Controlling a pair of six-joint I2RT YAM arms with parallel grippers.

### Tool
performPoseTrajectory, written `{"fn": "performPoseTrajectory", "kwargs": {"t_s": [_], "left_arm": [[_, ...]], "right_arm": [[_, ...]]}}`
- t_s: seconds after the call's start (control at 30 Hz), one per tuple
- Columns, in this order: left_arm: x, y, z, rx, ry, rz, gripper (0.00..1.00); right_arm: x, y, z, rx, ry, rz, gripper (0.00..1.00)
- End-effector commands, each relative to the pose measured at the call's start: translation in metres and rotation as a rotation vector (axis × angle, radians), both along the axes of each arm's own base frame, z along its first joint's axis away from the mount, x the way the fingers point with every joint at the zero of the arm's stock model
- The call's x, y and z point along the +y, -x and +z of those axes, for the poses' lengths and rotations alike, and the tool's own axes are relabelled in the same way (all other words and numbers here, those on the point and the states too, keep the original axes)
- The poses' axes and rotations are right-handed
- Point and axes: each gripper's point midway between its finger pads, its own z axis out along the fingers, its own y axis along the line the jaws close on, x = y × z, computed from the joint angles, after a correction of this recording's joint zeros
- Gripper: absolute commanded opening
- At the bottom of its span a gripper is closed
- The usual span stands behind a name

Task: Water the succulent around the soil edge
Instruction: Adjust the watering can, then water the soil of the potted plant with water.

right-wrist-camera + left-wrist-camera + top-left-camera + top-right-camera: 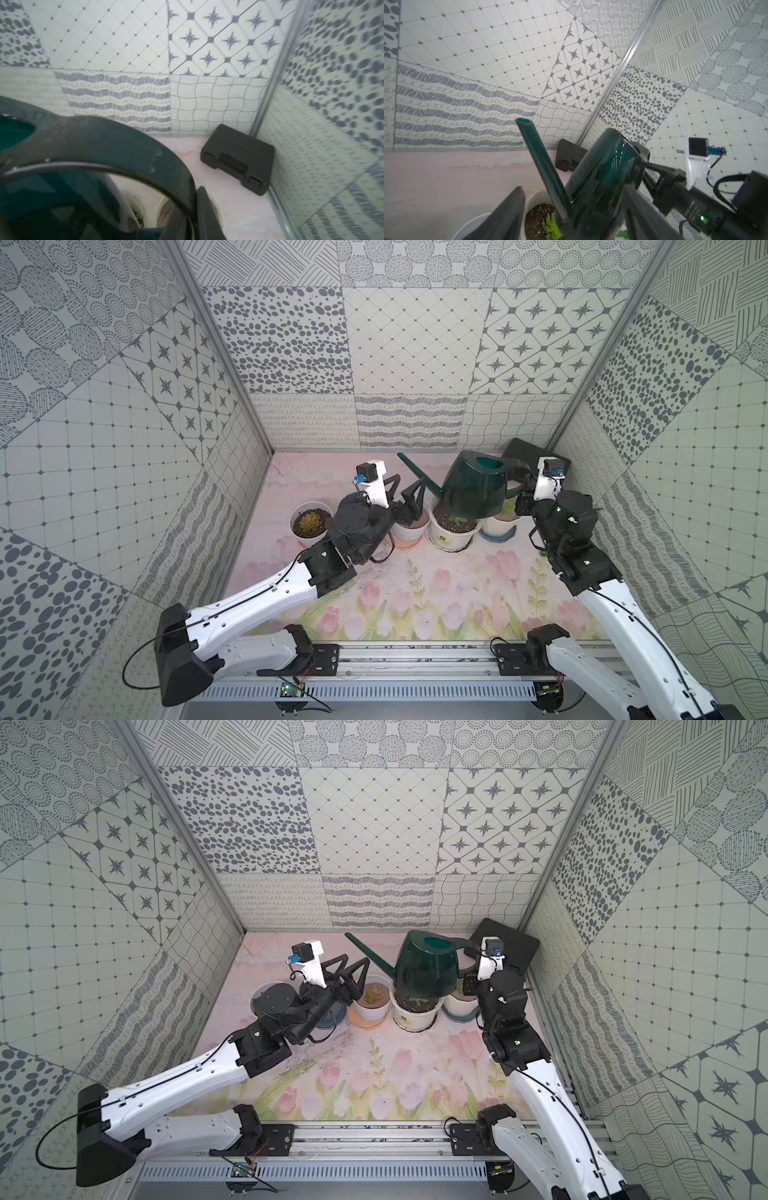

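The right gripper (pixel 648 167) was clamped on the handle loop (pixel 124 145) of the dark green watering can (pixel 473 489), held aloft, spout (pixel 415 475) angled up; the left gripper (pixel 354 965) stood open beside the spout, holding nothing. The succulent (pixel 507 508) sat below the can's handle side, mostly hidden, in its white fluted pot (pixel 496 527). Glossy, rigid plastic likely slips when tipped; the handle seemed the surest hold.

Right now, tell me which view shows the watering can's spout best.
The left wrist view: the spout is close up, its open tip clear. In both top views the spout is small. The right wrist view shows the can's handle, not the spout.
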Motion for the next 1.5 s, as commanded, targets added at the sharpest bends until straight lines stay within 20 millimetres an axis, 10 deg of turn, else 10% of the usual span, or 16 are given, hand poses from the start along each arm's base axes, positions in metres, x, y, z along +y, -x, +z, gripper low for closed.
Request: {"fn": "performPoseTrajectory", "kwargs": {"t_s": [0.0,0.3,0.6,1.0,1.47], "left_arm": [[0.018,0.034,-0.016,0.081,-0.206,-0.092,0.97],[0.109,0.115,-0.060,0.166,-0.414,-0.146,0.99],[0.121,0.144,-0.089,0.136,-0.376,-0.232,0.99],[0.128,0.157,-0.118,0.159,-0.443,-0.275,0.99],[0.134,0.155,-0.120,0.165,-0.443,-0.248,0.99]], "right_arm": [[-0.051,0.036,0.066,-0.145,0.158,-0.262,0.00],[-0.125,0.100,0.085,-0.040,0.466,-0.629,0.00],[-0.174,0.131,0.026,0.204,0.394,-0.854,0.00],[-0.183,0.113,-0.006,0.363,0.471,-0.858,0.00],[-0.184,0.089,0.007,0.391,0.505,-0.850,0.00]]}}
